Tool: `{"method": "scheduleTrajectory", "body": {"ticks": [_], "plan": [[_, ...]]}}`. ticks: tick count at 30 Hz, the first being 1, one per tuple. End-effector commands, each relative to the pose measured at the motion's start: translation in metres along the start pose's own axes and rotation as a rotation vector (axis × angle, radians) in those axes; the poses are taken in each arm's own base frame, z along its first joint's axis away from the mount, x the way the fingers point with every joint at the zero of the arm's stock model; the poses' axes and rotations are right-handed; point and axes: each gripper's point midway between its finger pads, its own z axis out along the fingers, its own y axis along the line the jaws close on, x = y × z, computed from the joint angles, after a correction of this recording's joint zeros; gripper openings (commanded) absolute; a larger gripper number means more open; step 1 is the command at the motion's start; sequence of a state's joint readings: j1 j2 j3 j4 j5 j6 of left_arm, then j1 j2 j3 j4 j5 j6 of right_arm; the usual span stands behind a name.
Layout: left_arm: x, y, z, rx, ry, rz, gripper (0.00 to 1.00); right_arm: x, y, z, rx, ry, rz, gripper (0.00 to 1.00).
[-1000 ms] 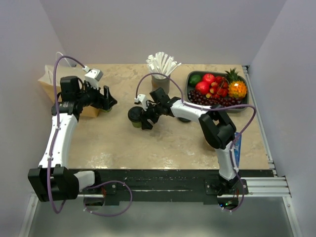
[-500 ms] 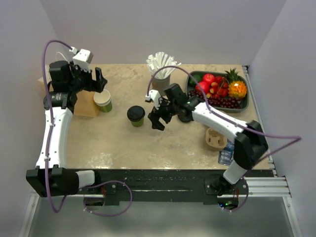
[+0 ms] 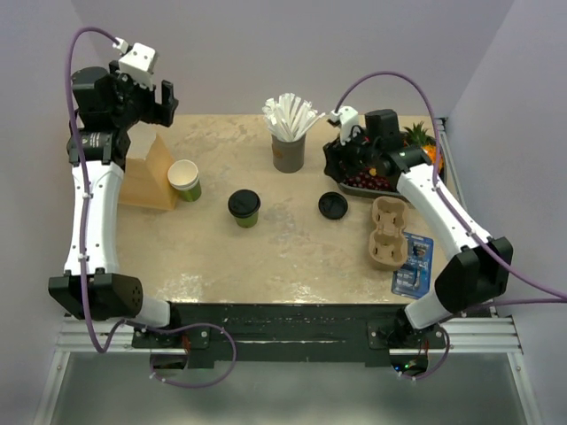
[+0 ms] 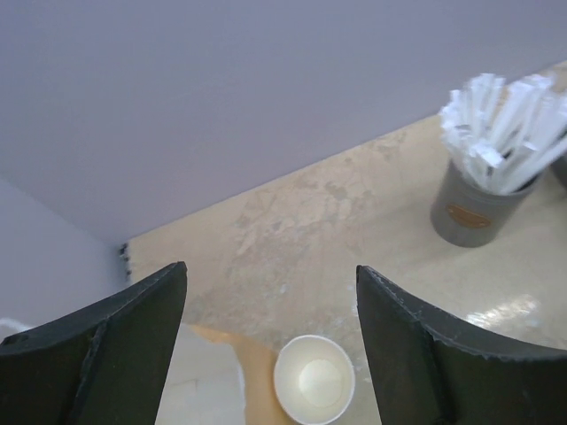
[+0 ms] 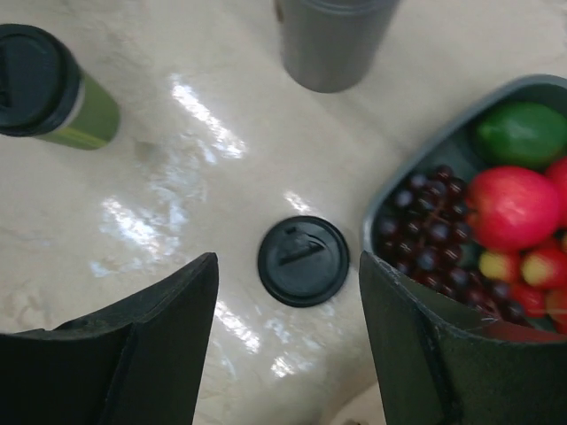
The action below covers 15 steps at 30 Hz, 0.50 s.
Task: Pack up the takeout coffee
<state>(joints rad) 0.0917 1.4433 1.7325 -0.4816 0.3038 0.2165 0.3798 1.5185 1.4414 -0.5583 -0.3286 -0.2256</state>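
Lab test booth — plain lilac walls point(image 3: 292, 53), marble-look tabletop point(image 3: 292, 257)

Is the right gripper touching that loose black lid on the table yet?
Apart. Right wrist view: bare table shows all round the loose black lid, clear of both fingers of the right gripper.
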Motion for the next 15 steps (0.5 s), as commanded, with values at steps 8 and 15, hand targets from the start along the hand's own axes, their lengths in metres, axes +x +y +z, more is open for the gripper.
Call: {"method": "scheduleTrajectory", "body": {"ticks": [8,15], "plan": [[-0.003,-0.069,0.026,0.407,-0.094,-0.235,0.79,0.071,-0.062,-0.088,0.279,0.295,-0.078,0.54],[-0.006,-0.051,0.036,0.302,-0.094,-0.316,0.79,0.152,-0.050,-0.110,0.355,0.505,0.218,0.59]]}}
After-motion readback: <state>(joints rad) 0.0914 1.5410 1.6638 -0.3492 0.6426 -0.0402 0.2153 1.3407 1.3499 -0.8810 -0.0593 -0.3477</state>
